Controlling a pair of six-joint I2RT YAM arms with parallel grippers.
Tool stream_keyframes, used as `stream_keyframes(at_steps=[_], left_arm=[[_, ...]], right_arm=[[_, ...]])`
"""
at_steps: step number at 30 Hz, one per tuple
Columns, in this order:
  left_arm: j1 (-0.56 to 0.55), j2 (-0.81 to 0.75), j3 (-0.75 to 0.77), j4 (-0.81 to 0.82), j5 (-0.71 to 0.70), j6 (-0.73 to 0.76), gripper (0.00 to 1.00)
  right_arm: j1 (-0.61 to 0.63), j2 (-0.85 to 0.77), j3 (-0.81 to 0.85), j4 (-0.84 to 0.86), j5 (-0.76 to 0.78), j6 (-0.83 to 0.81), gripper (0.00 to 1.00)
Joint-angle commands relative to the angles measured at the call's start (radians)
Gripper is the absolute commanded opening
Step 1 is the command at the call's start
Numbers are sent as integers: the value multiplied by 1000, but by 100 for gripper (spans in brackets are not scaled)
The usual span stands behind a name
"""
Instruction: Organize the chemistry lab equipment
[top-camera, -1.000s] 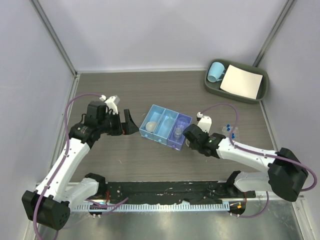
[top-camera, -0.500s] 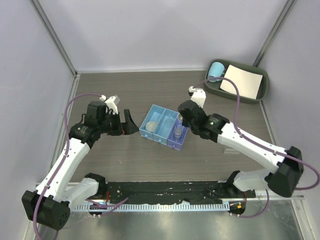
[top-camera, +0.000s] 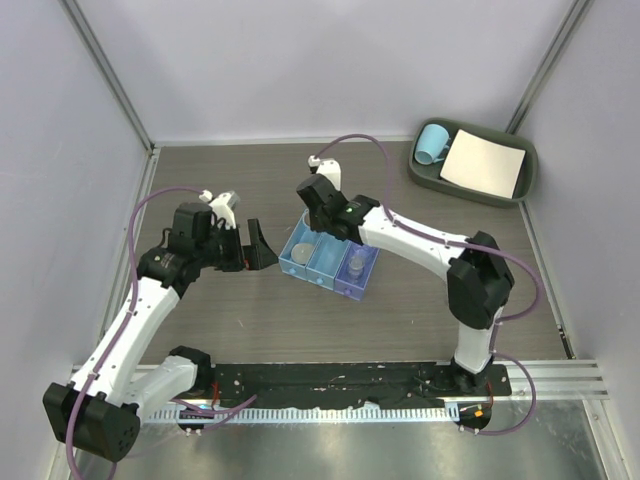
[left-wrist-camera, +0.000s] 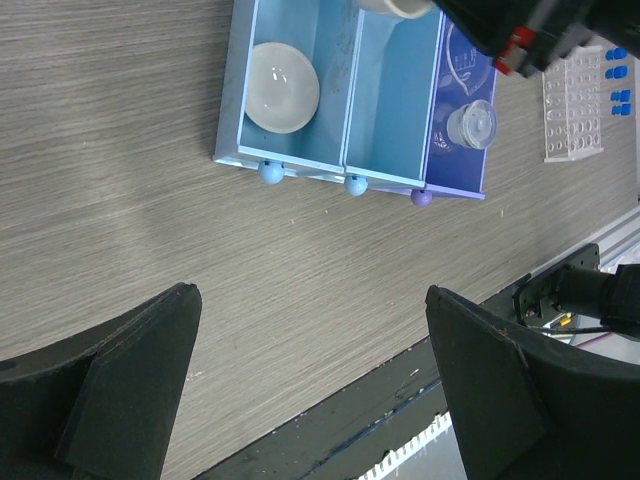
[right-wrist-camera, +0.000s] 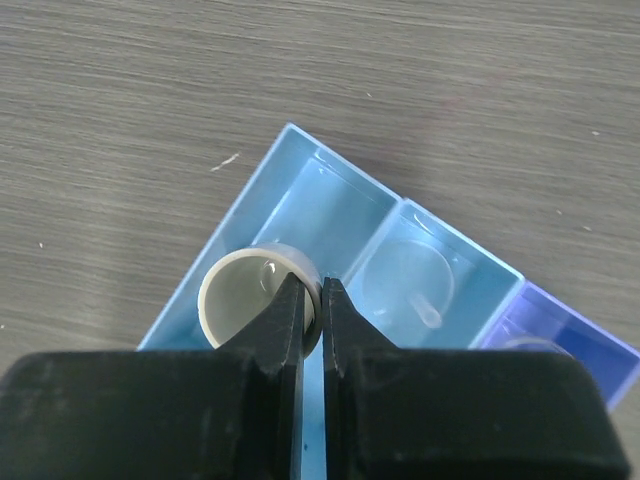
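Over the left compartment of the divided tray (right-wrist-camera: 330, 205), the right end effector (right-wrist-camera: 312, 300) is closed on the rim of a small white round dish (right-wrist-camera: 235, 300). Best practice would be to lower it level, clear of the dividers and the second dish (left-wrist-camera: 282, 85), and only then release. To the tray's left, the left end effector (left-wrist-camera: 310, 292) hangs wide open.

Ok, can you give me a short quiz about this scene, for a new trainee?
1. True or false: the left gripper is shut.
2. What does the right gripper hold? A) a beaker B) a small white dish C) the mug
3. Fill in: the blue tray has ___ compartments.
Key: 1 false, it is open. 2 B. 3 three.
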Motion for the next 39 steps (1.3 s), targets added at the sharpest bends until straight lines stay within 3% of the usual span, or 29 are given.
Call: stream_keyframes(at_steps=[1, 16, 31, 39], left_arm=[[0, -26, 4, 31, 9, 8, 100], [0, -32, 2, 32, 15, 8, 100], [2, -29, 2, 32, 15, 10, 100], [0, -27, 1, 34, 17, 8, 100]], right_arm=[[-11, 72, 114, 35, -35, -21, 1], [-74, 210, 170, 33, -72, -16, 1], [-85, 347, 277, 15, -152, -203, 1], [-85, 382, 321, -38, -158, -226, 29]])
